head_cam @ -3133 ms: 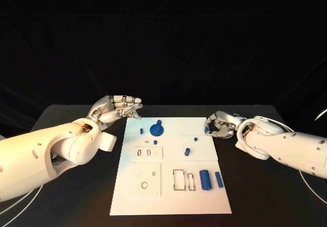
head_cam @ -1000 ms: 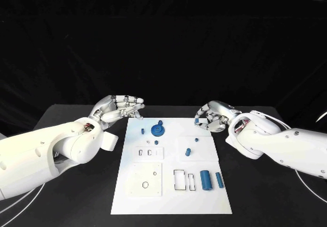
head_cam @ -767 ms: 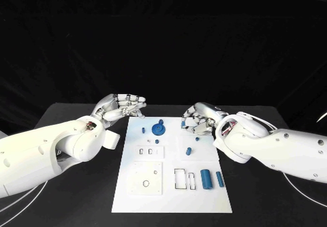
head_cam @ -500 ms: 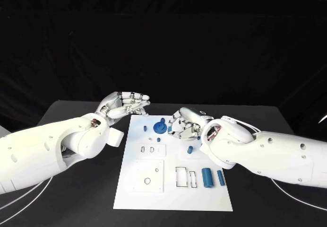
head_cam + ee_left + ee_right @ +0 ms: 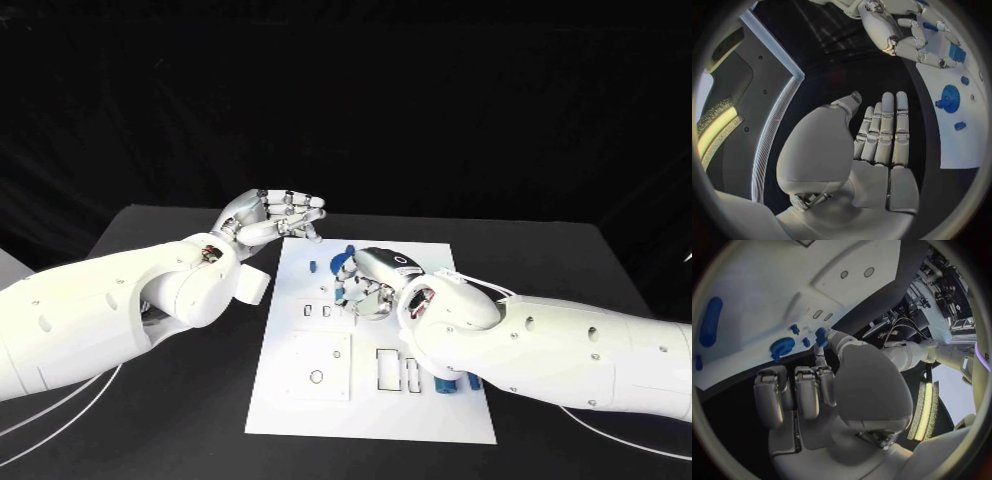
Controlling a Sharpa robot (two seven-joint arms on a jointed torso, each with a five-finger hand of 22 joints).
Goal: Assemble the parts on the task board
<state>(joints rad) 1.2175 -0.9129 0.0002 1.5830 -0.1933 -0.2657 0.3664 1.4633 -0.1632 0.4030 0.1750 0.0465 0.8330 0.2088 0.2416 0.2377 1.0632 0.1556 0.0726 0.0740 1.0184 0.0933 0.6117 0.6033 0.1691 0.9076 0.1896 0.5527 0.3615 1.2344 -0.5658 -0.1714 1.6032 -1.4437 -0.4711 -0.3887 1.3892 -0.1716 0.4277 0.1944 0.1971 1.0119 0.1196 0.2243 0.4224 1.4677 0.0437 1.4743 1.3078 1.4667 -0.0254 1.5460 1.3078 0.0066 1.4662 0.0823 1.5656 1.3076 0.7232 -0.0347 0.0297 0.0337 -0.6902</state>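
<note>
The white task board [image 5: 310,400] lies mid-table. A blue gear [image 5: 343,266] stands near its far end, with a small blue peg [image 5: 312,267] beside it. My right hand [image 5: 369,283] hovers over the board just next to the gear, pinching a small blue part [image 5: 821,335] at its fingertips; the left wrist view shows this right hand [image 5: 907,35] with the blue part [image 5: 957,52] too. My left hand [image 5: 274,215] hangs off the board's far left corner, fingers nearly straight, holding nothing. My right arm hides the board's right side.
Recessed white plates sit on the board: a slotted one [image 5: 320,310], a square one with an oval hole [image 5: 317,365], and rectangular frames [image 5: 387,368]. Blue cylinders [image 5: 440,385] lie partly under my right arm. The large blue cylinder [image 5: 711,321] lies at the board's near right.
My right hand has swung from the board's right edge leftward over the board to the gear, carrying the blue part. The left hand has stayed in place.
</note>
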